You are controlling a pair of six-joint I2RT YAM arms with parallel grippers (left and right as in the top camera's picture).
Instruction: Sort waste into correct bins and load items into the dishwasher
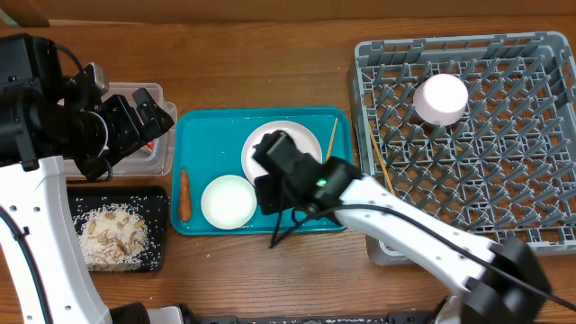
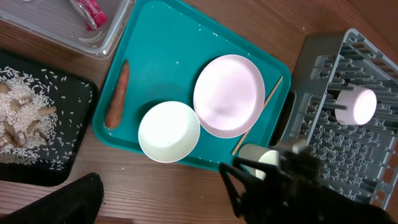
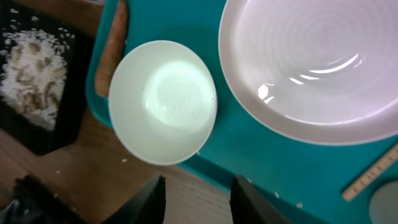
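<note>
My right gripper (image 3: pixel 199 202) hangs open over the front edge of the teal tray (image 1: pixel 211 135), with nothing between its fingers. Just to its left sits a white bowl (image 3: pixel 163 99) (image 1: pixel 228 201), and the pinkish plate (image 3: pixel 311 56) (image 1: pixel 301 137) lies to the bowl's right. One chopstick (image 2: pixel 258 115) lies beside the plate. A small white cup (image 2: pixel 261 157) stands in the tray's front right corner, near the grey dish rack (image 1: pixel 468 171), which holds an upturned bowl (image 1: pixel 440 99). My left gripper (image 1: pixel 155 115) is open above the clear tub (image 1: pixel 153 166), which holds a red-and-white wrapper (image 2: pixel 90 12). Rice scraps (image 1: pixel 112 236) fill the black tray (image 1: pixel 162 202).
An orange carrot-like stick (image 1: pixel 184 193) lies along the teal tray's left side. A second chopstick (image 1: pixel 382 166) rests at the rack's left edge. My right arm (image 1: pixel 423 234) crosses the table's front right, hiding the cup from above.
</note>
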